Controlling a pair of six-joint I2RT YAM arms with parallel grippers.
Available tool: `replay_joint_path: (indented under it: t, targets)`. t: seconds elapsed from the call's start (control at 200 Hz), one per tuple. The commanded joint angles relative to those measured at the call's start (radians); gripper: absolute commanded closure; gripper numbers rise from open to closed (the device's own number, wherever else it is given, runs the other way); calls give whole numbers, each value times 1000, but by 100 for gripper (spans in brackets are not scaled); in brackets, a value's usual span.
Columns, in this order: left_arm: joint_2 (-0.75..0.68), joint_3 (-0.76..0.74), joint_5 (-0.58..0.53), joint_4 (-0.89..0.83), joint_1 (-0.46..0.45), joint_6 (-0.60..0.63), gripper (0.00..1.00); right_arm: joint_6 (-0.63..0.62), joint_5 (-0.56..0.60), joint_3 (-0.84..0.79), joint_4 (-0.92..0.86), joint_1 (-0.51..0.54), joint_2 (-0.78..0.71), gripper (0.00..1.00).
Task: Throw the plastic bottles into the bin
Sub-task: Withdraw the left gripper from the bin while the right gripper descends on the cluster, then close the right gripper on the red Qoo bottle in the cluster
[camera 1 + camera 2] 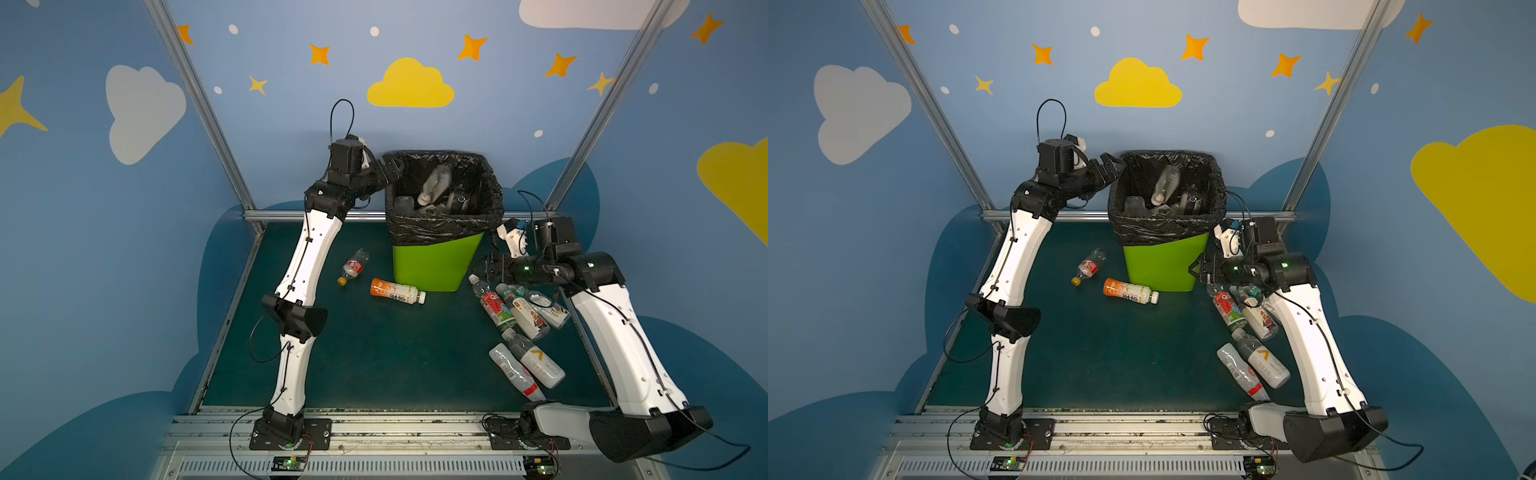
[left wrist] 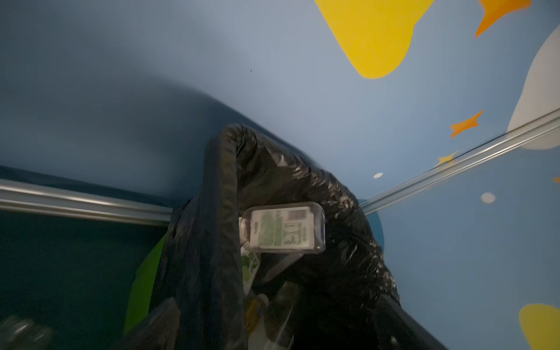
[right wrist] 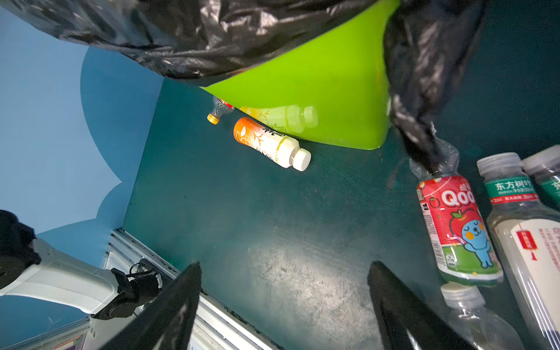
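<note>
The lime-green bin (image 1: pixel 436 262) (image 1: pixel 1163 266) with its black bag stands at the back of the mat. My left gripper (image 1: pixel 388 166) (image 2: pixel 272 327) hangs open at the bin's left rim. A blurred clear bottle (image 1: pixel 436 183) (image 2: pixel 286 228) is loose in the bin's mouth, above other bottles inside. My right gripper (image 1: pixel 482 266) (image 3: pixel 283 266) is open and raised beside the bin's right wall, with only mat between its fingers. Right beside it lies a red-labelled bottle (image 1: pixel 494 307) (image 3: pixel 454 230) in a cluster. An orange-labelled bottle (image 1: pixel 397 291) (image 3: pixel 269 142) lies in front of the bin.
A clear bottle with an orange cap (image 1: pixel 352 268) lies left of the bin. Two more bottles (image 1: pixel 534 361) lie near the front right, by the right arm's base. A white bottle (image 3: pixel 521 230) lies against the red-labelled one. Metal rails edge the mat.
</note>
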Motion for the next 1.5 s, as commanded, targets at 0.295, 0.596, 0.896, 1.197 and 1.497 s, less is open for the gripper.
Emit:
replay_joint_path:
  t: [0.295, 0.596, 0.896, 1.197, 1.497]
  targets:
    - [-860, -772, -315, -196, -49, 220, 0, -5, 240, -38, -100, -58, -29, 13]
    - [-1210, -1348, -220, -152, -51, 74, 0, -23, 320, -245, -69, -150, 21, 14]
    - [-1361, -1661, -171, -74, -101, -58, 0, -47, 266, -354, 93, -148, 136, 13]
    - [-1413, -1686, -247, -161, -128, -30, 0, -78, 351, -314, 151, -147, 307, 13]
    - [-1415, -1656, -271, -173, -128, -21, 0, -84, 395, -232, 159, -149, 469, 12]
